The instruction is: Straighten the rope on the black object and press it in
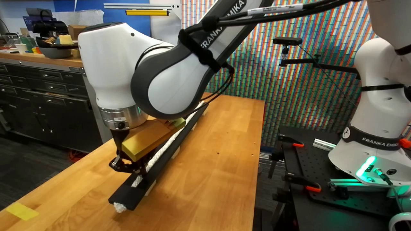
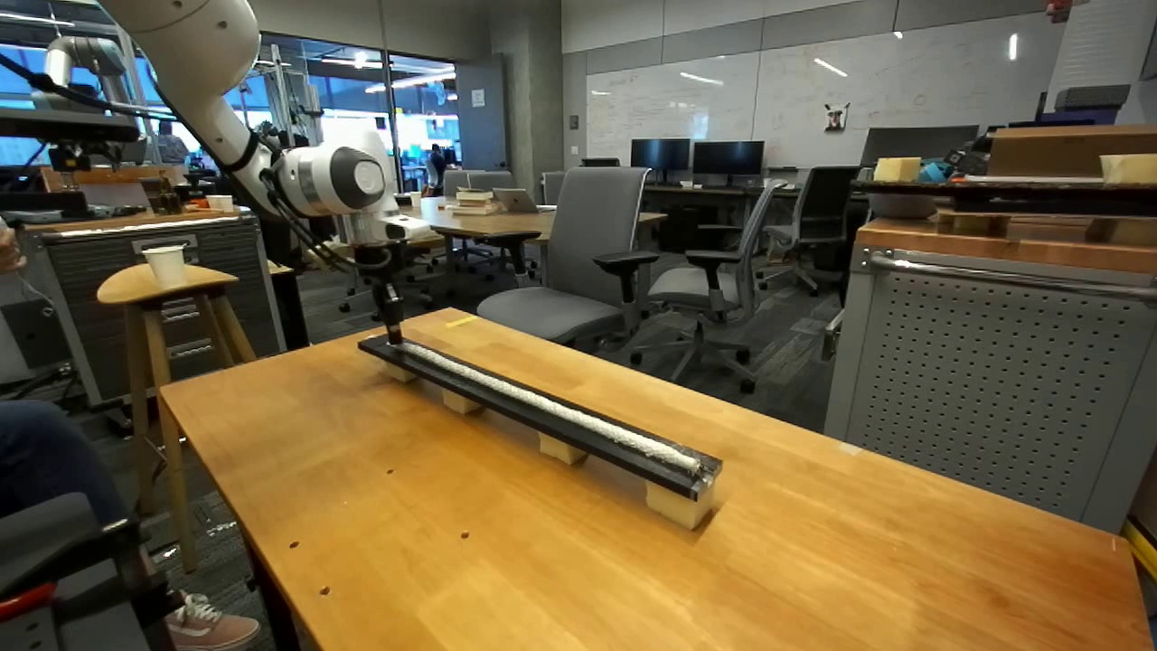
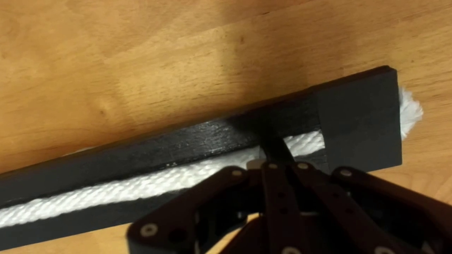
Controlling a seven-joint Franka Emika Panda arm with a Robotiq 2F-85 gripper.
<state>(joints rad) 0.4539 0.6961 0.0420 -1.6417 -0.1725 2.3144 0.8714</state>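
The black object [image 1: 164, 167] is a long low bar lying along the table. A white braided rope [image 2: 551, 410] runs nearly straight down its groove, seen in both exterior views. In the wrist view the rope [image 3: 130, 192] passes under a flat black cover [image 3: 362, 120] at the bar's end, and a frayed tip [image 3: 409, 111] sticks out beyond. My gripper [image 3: 277, 146] is shut, fingertips together and pointing down onto the rope near that cover. They hide a short stretch of it; whether they press on it I cannot tell. Nothing shows gripped between the fingers.
Small wooden blocks [image 2: 680, 503] prop the bar above the wooden table [image 2: 813, 561]. Yellow tape [image 1: 22, 211] is stuck near the table's edge. Another robot arm [image 1: 369, 128] stands on a black table beside. Office chairs [image 2: 587, 262] are close to the table's far edge.
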